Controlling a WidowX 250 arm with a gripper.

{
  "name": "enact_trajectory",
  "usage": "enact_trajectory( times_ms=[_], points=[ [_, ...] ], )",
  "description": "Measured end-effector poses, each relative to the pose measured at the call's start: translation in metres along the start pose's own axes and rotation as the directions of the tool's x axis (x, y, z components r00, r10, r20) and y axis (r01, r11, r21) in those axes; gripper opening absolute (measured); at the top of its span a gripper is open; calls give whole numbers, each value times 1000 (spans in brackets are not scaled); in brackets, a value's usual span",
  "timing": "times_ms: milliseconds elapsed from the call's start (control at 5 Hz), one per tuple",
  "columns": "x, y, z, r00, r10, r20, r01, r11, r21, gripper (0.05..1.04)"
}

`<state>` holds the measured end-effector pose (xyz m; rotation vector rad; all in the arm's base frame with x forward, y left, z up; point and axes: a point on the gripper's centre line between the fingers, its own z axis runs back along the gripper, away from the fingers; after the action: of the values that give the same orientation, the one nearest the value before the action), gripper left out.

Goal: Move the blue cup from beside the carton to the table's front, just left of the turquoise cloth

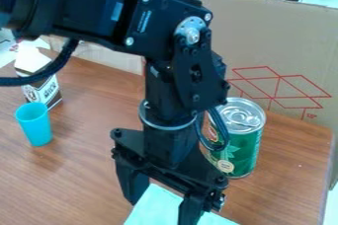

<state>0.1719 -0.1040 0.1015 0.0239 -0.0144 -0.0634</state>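
Two fingers (132,187) well parted above a mint-green cloth (153,209); apparently nothing gripped
Camera view: the gripper (162,210) hangs near the bottom edge, cloth beneath, a green can (243,147) beside the arm; seemingly a stage before grasping; gripping would call for aligning with the cloth, then closing.

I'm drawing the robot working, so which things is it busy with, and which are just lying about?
Seems busy with:
black gripper, fingers apart
pale green sheet, below the gripper

Just lying about:
blue cup
green can
brown-and-white carton, behind the cup
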Motion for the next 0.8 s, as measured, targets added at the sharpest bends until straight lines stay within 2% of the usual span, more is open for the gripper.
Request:
enact_trajectory(
  times_ms=[200, 400, 800],
  points=[
    [-2, 1, -3, 1000, -2, -13, 2, 1000, 7, 1000],
    [-2, 27, 18, 999, 10, 30, -11, 1000, 21, 1001],
    [5, 75, 41, 998, -26, 52, 25, 999, 30, 1001]
  ],
)
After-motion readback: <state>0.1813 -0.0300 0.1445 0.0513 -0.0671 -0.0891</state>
